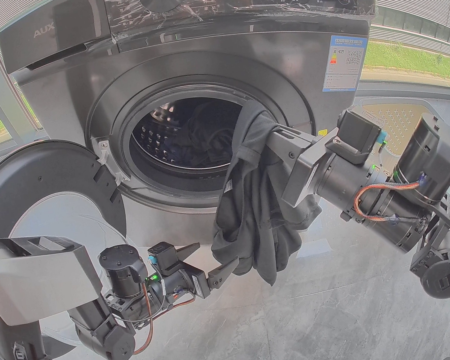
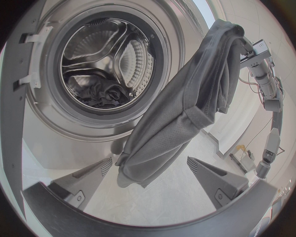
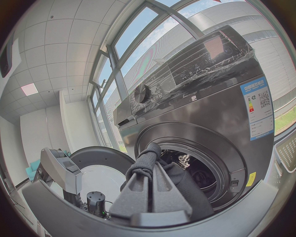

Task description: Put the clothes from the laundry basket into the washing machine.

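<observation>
The washing machine (image 1: 192, 66) has its door (image 1: 37, 182) swung open at the left; low before it the left fingers (image 1: 222, 272) are spread wide, holding nothing, just beside the hem of a dark grey garment (image 1: 255, 201); it hangs before the drum (image 1: 161, 137), where dark clothes (image 2: 98, 94) lie; the right fingers (image 1: 286, 144) are clamped on its top.

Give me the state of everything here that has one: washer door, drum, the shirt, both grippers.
Washer door: swung fully open.
Drum: holds dark clothes already.
Shirt: hanging in front of the opening, not inside.
Right gripper: shut on the shirt.
Left gripper: open, low by the shirt's hem.
</observation>
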You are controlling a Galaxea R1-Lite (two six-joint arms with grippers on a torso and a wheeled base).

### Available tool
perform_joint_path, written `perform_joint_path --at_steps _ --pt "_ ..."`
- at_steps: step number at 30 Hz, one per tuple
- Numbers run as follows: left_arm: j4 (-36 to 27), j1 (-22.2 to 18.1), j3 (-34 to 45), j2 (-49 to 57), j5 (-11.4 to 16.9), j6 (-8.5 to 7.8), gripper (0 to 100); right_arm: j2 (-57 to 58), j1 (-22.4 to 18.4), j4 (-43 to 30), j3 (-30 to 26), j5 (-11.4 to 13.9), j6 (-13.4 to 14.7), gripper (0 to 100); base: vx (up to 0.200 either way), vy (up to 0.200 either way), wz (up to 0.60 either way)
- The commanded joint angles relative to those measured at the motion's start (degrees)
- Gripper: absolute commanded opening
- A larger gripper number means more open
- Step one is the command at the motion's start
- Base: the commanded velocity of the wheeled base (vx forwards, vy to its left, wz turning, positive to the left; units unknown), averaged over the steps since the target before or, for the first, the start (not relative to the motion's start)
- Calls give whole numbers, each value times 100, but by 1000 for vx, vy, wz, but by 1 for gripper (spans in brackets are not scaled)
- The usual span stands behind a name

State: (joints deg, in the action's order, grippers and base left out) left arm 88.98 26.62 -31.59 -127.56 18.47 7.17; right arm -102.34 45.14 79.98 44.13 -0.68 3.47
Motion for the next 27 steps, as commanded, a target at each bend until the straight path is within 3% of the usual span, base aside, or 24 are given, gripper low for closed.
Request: perform_joint_path --at_steps 1,10,11,22,27 --pt "5 -34 -331 -392 148 -14 100 -40 12 9 -1 -2 4 0 0 0 0" --pt "5 -131 -902 -735 175 -128 100 -67 47 26 -27 -2 4 0 0 0 0" --pt "5 -131 -911 -735 166 -137 0 -67 47 35 -36 -2 4 0 0 0 0" --pt "14 -184 -796 -348 122 -146 0 -76 21 35 -124 -2 4 0 0 0 0" --pt "14 -289 -322 425 96 -216 0 -76 -58 70 -335 16 74 0 0 0 0"
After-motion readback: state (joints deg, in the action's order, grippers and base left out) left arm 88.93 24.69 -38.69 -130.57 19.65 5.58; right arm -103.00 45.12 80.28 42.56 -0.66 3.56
